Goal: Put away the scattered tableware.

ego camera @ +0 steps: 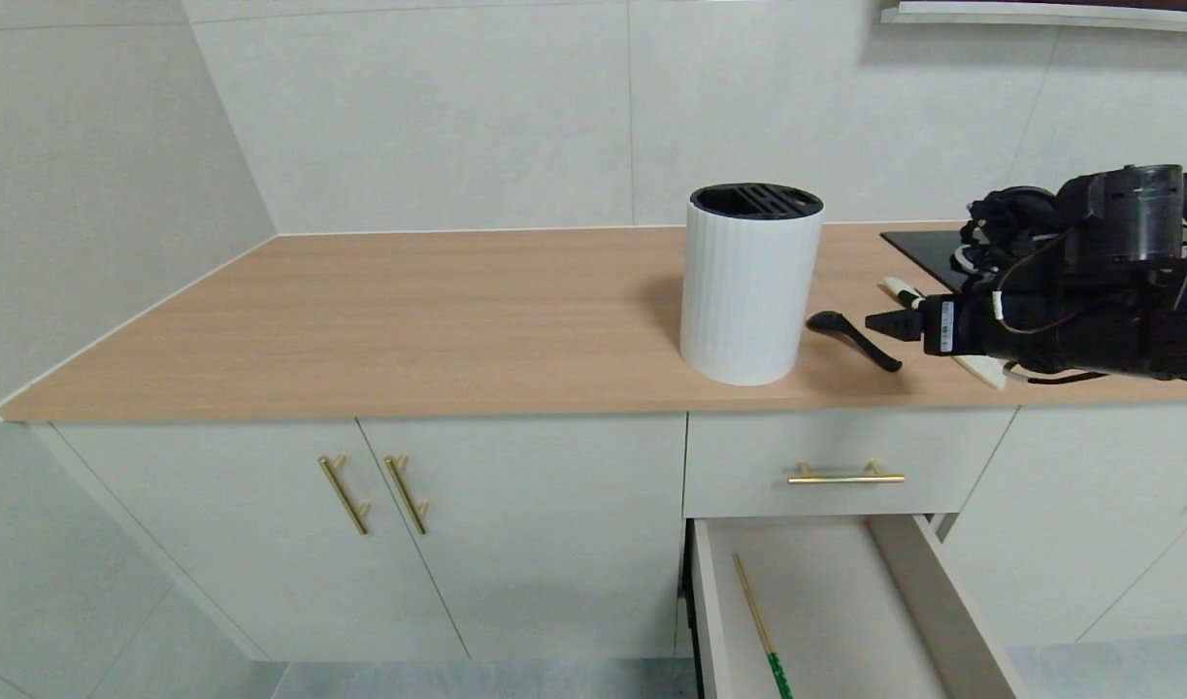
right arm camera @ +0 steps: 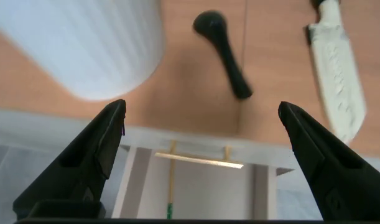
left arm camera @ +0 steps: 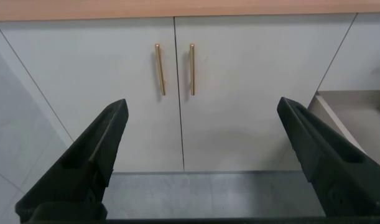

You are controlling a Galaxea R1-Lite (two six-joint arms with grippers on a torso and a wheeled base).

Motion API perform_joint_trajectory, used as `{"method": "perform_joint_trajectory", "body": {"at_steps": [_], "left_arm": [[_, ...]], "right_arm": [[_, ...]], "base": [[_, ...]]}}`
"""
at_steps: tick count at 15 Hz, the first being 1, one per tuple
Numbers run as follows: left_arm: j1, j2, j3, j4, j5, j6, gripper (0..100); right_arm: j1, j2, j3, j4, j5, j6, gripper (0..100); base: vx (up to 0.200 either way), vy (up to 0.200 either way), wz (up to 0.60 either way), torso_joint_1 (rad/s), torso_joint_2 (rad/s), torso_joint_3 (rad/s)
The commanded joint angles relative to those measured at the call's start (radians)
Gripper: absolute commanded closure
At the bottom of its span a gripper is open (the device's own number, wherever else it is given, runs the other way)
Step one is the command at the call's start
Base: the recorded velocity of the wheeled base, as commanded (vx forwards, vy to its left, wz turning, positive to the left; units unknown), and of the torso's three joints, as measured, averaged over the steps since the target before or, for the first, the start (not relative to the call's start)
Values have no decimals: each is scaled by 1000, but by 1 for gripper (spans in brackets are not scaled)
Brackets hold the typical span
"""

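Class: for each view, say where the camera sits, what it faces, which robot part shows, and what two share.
Head: high, looking down on the counter; right arm shows.
Left wrist: low, facing cabinet doors, between open left gripper.
Right wrist: over counter edge, facing down, between open right gripper.
Shared: head and right wrist show black spoon.

The white ribbed cylindrical holder (ego camera: pixel 751 301) mid-frame is showing fine vertical ribbing and a black slotted top. Right of it, the little all-black spoon (ego camera: pixel 853 340) and cream-white speckled knife (right arm camera: pixel 336 68) are contrasting hard. Lower right, the thin tan chopstick (ego camera: pixel 760 631) is sporting a green tip. The light wood-grain countertop (ego camera: pixel 409 320) is running over white cabinets with gold bar handles (ego camera: pixel 344 493).
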Motion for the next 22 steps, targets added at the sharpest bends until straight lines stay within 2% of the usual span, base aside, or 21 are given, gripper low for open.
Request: {"method": "perform_joint_trajectory", "body": {"at_steps": [1, 4, 6, 10, 22], "left_arm": [[0, 0, 0, 0, 0, 0, 0], [0, 0, 0, 0, 0, 0, 0], [0, 0, 0, 0, 0, 0, 0], [0, 0, 0, 0, 0, 0, 0], [0, 0, 0, 0, 0, 0, 0]], "right_arm": [[-18, 68, -56, 9, 61, -33, 0], [-72, 126, -119, 9, 167, -89, 0], [-113, 176, -127, -5, 170, -156, 0], [-118, 269, -121, -156, 173, -162, 0], [-118, 372, -194, -171, 173, -156, 0]], "base": [[0, 0, 0, 0, 0, 0], [0, 0, 0, 0, 0, 0], [0, 0, 0, 0, 0, 0], [0, 0, 0, 0, 0, 0], [0, 0, 0, 0, 0, 0]]}}
